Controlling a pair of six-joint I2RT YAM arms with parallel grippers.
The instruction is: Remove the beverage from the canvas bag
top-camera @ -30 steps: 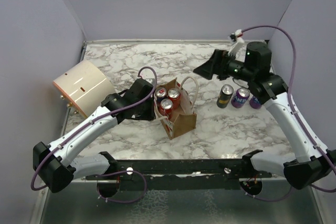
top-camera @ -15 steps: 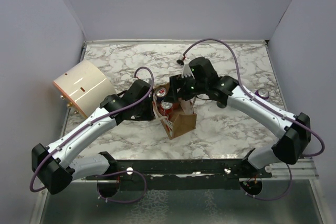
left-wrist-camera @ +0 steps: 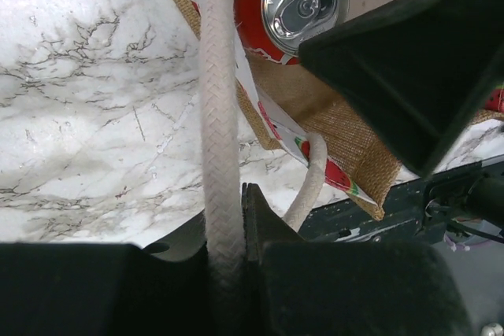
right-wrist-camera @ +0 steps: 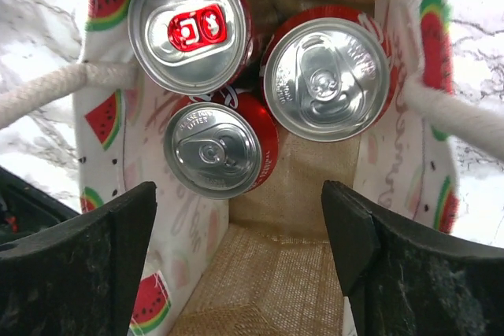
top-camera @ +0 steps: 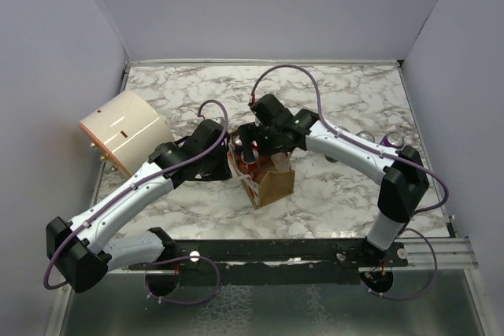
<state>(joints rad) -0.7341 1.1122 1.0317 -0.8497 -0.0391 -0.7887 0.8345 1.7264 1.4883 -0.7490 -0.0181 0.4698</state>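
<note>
— How far along?
— No can is gripped yet. Three red cans point(right-wrist-camera: 327, 84) sit in the bag point(top-camera: 272, 182) on the worktop point(top-camera: 339, 194). The left hand point(left-wrist-camera: 223, 222) is clamped on a rope handle point(left-wrist-camera: 219, 100), and the right hand point(right-wrist-camera: 240, 226) hangs spread above them.
— Surroundings?
— Marbled worktop, plain lilac walls point(top-camera: 276, 5).

The top camera looks down from behind the arm bases over the white marble table point(top-camera: 339, 194). Both wrist cameras sit close to the small brown burlap tote bag point(right-wrist-camera: 260, 289), all 3 views sharing it.
</note>
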